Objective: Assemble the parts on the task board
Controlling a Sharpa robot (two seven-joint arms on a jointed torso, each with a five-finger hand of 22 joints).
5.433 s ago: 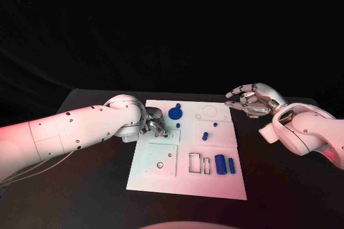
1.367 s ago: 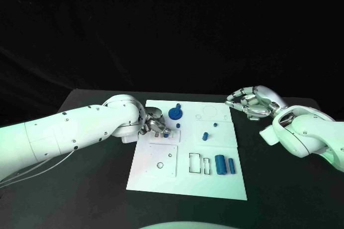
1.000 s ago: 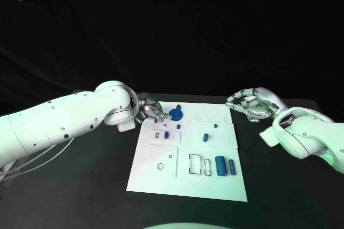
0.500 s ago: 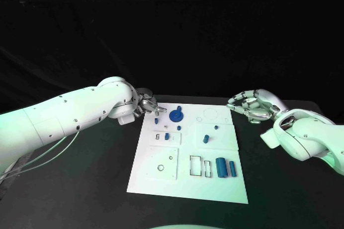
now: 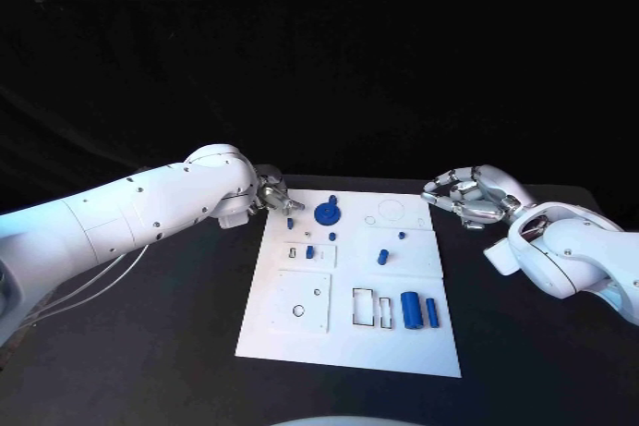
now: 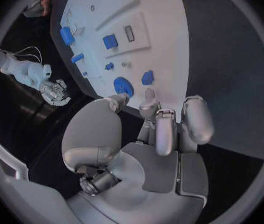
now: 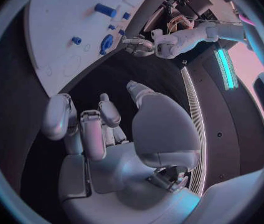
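Black table point(image 5: 160, 352) under a white task board point(image 5: 349, 338) lying flat at its middle, small blue parts point(image 5: 410, 309) scattered across the board.

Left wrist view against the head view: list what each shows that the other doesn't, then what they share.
Left wrist alone: the left hand's palm side, fingers apart, nothing held. Head alone: the thinner blue cylinder lying at the near end of the task board. Both: the round blue part, the small blue peg beside it, and the right hand off the board's edge.
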